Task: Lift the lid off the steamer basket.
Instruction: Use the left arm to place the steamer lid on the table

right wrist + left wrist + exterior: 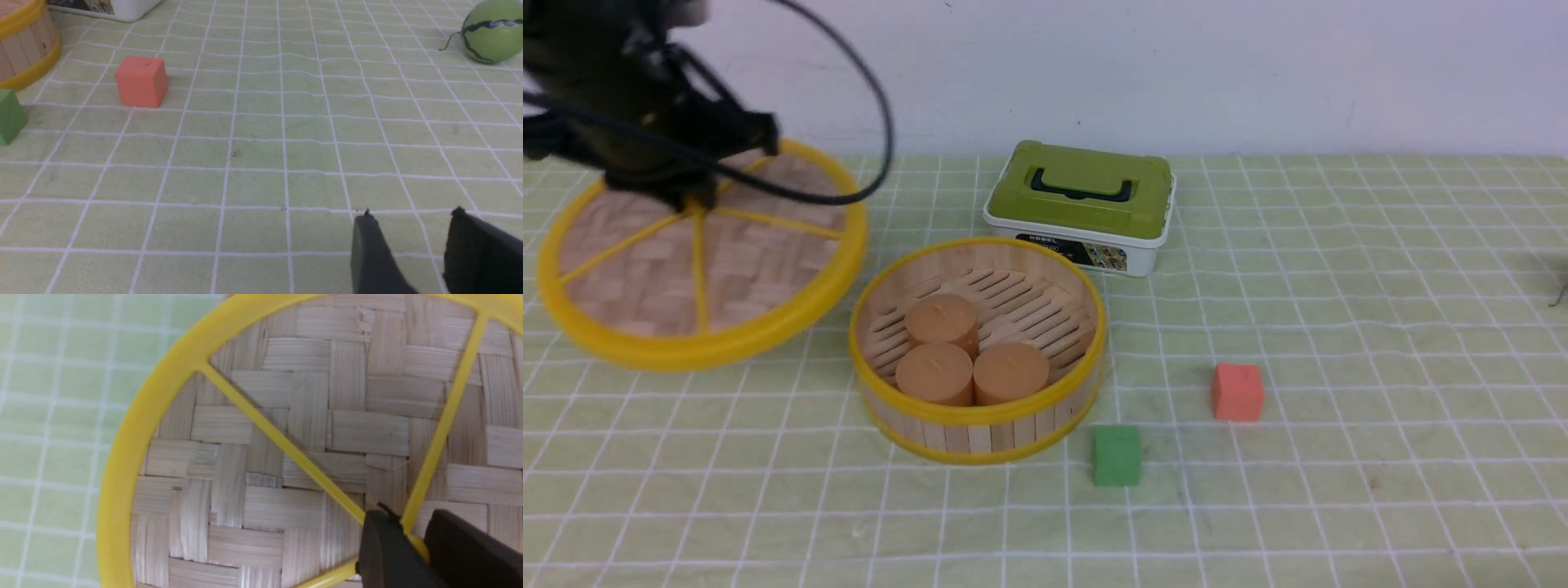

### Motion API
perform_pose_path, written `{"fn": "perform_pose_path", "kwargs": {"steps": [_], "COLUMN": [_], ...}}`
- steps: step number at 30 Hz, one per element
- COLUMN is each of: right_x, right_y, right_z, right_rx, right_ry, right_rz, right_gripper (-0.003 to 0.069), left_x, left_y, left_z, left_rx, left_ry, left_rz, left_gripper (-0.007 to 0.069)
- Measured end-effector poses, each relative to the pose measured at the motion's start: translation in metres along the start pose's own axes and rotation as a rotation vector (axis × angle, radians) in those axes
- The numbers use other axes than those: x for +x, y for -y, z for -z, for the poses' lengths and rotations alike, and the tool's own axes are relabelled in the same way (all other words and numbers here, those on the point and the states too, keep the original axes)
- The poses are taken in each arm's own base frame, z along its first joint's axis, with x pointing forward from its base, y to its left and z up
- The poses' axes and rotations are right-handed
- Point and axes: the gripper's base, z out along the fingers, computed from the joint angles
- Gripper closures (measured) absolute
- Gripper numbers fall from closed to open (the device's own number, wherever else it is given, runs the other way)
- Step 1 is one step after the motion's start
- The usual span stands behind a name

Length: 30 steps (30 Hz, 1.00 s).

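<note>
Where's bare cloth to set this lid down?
Widest: checked cloth right of the orange cube, out to the striped green ball. Also the near strip before the slatted wooden steamer basket. Crowded: basket, green-lidded white box, green cube.

A plain white wall [1217,73] runs along twelve o'clock — below it spreads the bench [1380,506], pale green, gridded with white lines.
</note>
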Motion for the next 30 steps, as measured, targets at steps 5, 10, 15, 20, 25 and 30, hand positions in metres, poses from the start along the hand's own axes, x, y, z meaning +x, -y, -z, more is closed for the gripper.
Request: {"fn": "perform_pose_path", "kwargs": {"steps": [5,10,15,20,25,30], "right_x": [0.000,0.000,0.000,0.000,0.000,0.000], "right_y": [0.000,0.000,0.000,0.000,0.000,0.000], "right_z": [0.000,0.000,0.000,0.000,0.000,0.000], "right_rx": [0.000,0.000,0.000,0.000,0.000,0.000], "right_ry": [0.000,0.000,0.000,0.000,0.000,0.000], "right_rz": [0.000,0.000,0.000,0.000,0.000,0.000], "right_gripper": [0.0418,0.0418,0.0418,0.0418,0.0418,0.0418], "left_x": [0.016,0.029,0.038,0.049,0.054,0.052], "left_y": [-0.025,-0.032,-0.029,-0.028,-0.026,-0.023], "left_z": [-0.027,-0.057,-0.093,-0.127,-0.139,-0.141], "left_rx": [-0.028,-0.022,-0.034,-0.045,-0.040,-0.008], "left_ry": [-0.010,-0.004,-0.056,-0.117,-0.145,-0.118], "left_rz": [0.064,0.093,0.085,0.070,0.082,0.121], "left_gripper": [0.0515,0.0515,0.0515,0.0515,0.0515,0.0515]}}
